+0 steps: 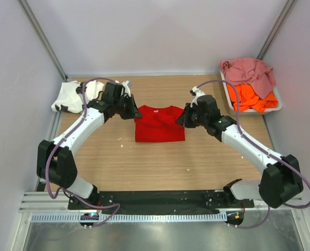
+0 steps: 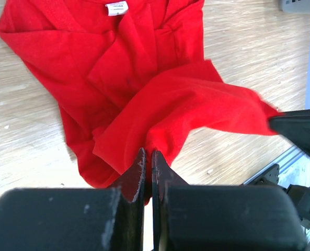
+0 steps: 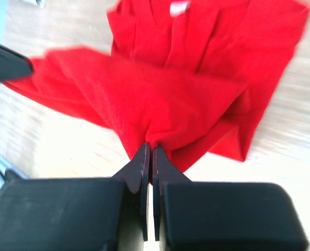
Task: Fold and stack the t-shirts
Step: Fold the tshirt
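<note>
A bright red t-shirt [image 1: 159, 123] lies partly folded in the middle of the wooden table, its white neck label [image 2: 117, 7] facing up. My left gripper [image 1: 135, 112] is shut on the shirt's left edge, and the pinched red cloth [image 2: 186, 104] rises from the table into its jaws. My right gripper [image 1: 180, 118] is shut on the right edge, where a fold of cloth [image 3: 160, 99] is lifted between its fingertips [image 3: 143, 157]. The fabric stretches between the two grippers. A white t-shirt with black print [image 1: 73, 95] lies crumpled at the far left. Orange [image 1: 251, 97] and dusty pink [image 1: 249, 70] t-shirts are heaped at the far right.
A pale shallow tray [image 1: 276, 106] at the back right corner holds the orange and pink heap. Grey walls close in the table on three sides. A black rail with the arm bases [image 1: 160, 198] runs along the near edge.
</note>
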Controlling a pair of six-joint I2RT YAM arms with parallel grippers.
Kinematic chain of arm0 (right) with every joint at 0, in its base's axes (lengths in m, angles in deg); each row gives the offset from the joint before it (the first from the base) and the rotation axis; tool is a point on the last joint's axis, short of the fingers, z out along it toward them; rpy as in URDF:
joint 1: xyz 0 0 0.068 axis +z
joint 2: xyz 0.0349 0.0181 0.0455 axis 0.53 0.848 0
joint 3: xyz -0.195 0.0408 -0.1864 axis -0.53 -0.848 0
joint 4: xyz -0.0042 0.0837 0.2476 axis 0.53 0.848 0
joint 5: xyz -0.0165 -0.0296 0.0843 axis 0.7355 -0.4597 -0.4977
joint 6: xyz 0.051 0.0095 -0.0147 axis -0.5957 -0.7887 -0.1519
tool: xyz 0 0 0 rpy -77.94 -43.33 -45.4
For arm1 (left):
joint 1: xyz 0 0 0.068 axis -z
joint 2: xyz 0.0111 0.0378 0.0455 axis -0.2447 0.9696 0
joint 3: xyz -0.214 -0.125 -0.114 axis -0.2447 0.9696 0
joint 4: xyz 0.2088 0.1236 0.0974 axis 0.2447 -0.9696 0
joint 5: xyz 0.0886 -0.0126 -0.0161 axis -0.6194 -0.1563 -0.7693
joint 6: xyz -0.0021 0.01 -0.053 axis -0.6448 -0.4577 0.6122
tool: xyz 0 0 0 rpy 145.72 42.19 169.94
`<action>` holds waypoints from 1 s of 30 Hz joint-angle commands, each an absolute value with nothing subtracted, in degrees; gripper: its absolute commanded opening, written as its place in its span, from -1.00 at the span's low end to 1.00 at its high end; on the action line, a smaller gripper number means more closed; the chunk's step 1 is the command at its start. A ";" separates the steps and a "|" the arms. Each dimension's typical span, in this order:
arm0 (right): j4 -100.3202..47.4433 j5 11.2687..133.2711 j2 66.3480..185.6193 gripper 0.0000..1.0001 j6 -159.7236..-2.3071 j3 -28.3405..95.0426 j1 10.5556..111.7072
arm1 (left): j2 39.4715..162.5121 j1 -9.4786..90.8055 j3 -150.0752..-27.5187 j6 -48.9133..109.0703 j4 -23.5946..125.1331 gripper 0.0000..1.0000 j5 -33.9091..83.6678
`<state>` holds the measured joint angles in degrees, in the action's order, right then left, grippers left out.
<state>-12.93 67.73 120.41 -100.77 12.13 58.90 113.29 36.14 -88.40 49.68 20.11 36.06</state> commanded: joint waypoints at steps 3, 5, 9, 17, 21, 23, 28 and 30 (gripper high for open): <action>-11.84 76.21 117.85 -0.98 -98.81 14.40 58.81 | 115.23 36.14 -94.21 47.42 19.58 -1.00 37.71; -10.52 79.45 120.04 -0.97 -97.94 16.76 58.72 | 118.56 36.14 -96.68 46.71 18.87 -1.00 38.15; -8.93 83.95 124.17 -0.98 -95.91 20.46 58.37 | 126.11 36.14 -106.15 44.69 15.20 -1.00 38.15; -10.07 83.87 136.38 -0.98 -91.17 29.85 53.46 | 141.32 35.96 -120.85 42.67 9.29 -1.00 35.61; -11.30 76.24 148.92 -0.73 -89.76 37.33 49.24 | 149.22 35.61 -129.10 43.11 6.05 -1.00 32.88; -11.48 70.97 153.07 -0.40 -88.97 42.58 46.96 | 151.61 35.26 -131.84 43.46 4.73 -1.00 30.51; -7.88 69.28 162.23 0.46 -88.79 52.27 44.05 | 157.84 33.33 -141.24 43.55 0.34 -0.13 25.86; -6.13 69.80 162.24 0.48 -89.75 52.99 42.99 | 158.91 32.10 -145.71 43.98 -3.52 0.10 22.69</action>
<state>-7.92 71.79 163.92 -89.95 48.72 43.91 158.51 34.22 -138.97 43.71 2.38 27.91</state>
